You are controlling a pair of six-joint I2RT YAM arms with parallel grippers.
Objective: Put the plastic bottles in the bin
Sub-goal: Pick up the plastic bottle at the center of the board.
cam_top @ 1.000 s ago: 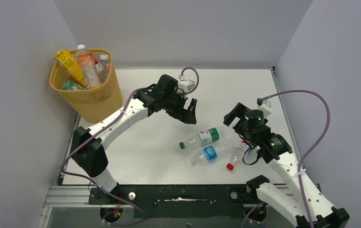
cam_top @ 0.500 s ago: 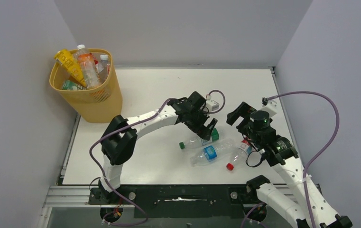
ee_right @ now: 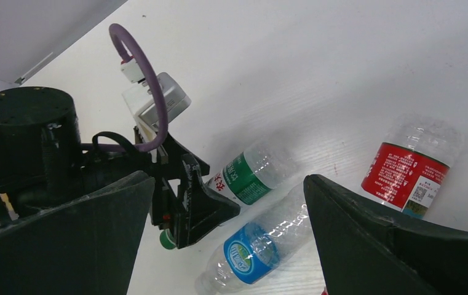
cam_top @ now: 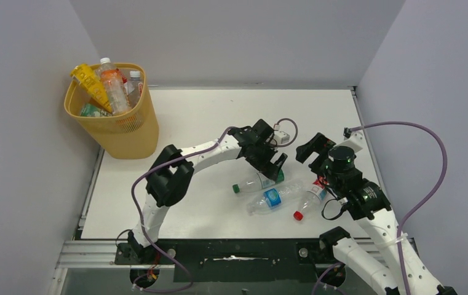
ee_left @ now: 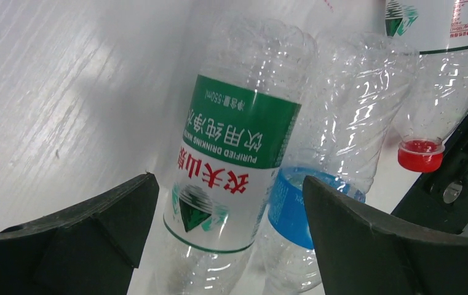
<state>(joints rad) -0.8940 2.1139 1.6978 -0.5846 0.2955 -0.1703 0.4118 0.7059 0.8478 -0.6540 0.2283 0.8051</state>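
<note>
Where the green-label bottle [ee_left: 231, 153] lies, the blue-label bottle [ee_left: 342, 135] lies just beside.

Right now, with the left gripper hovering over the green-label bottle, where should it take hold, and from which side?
Take the green-label bottle across its labelled mid-body, coming straight down from above. It lies on its side on the table, and the open left gripper sits over that straight section. Mind the blue-label bottle lying close alongside: one finger probably must slip between them.

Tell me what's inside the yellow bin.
Poking above the bin rim: a yellow snack packet, an orange bottle, a clear white-capped bottle, a green-labelled bottle. Whatever lies deeper is covered by them.
</note>
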